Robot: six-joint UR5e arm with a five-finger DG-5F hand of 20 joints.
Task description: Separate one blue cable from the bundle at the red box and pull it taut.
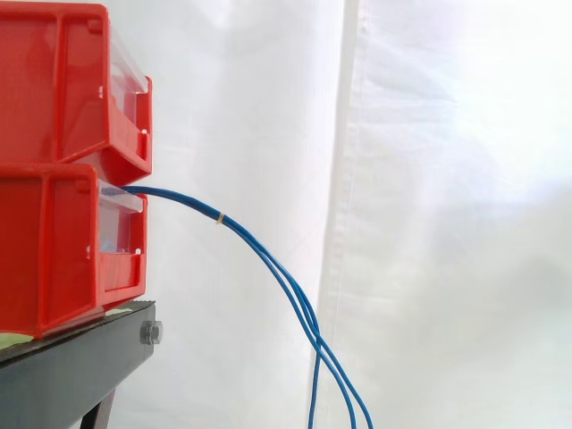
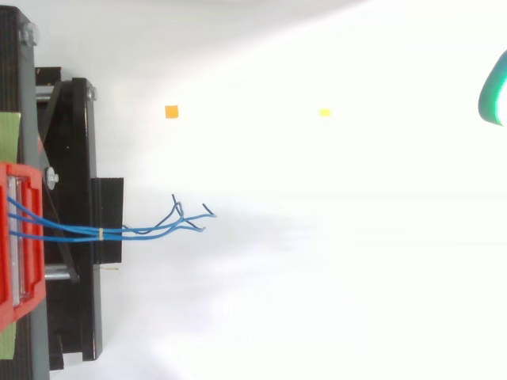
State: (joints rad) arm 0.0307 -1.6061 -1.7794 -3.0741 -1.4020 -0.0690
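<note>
Two red bins are stacked on a black stand (image 1: 76, 362), the upper bin (image 1: 54, 85) above the lower bin (image 1: 49, 250). A bundle of thin blue cables (image 1: 268, 261) leaves the lower bin's front and droops down to the right. A small yellow band (image 1: 220, 218) ties the cables near the bin. From above, the cables (image 2: 142, 230) run right from the red bin (image 2: 20, 237) and their loose ends (image 2: 190, 215) fan apart. A glowing green part of my hand (image 2: 494, 93) sits at the far right edge, well away from the cables.
A white curtain (image 1: 429, 179) hangs behind the work. An orange square marker (image 2: 171, 112) and a yellow one (image 2: 324, 112) lie on the white floor between the stand and my hand.
</note>
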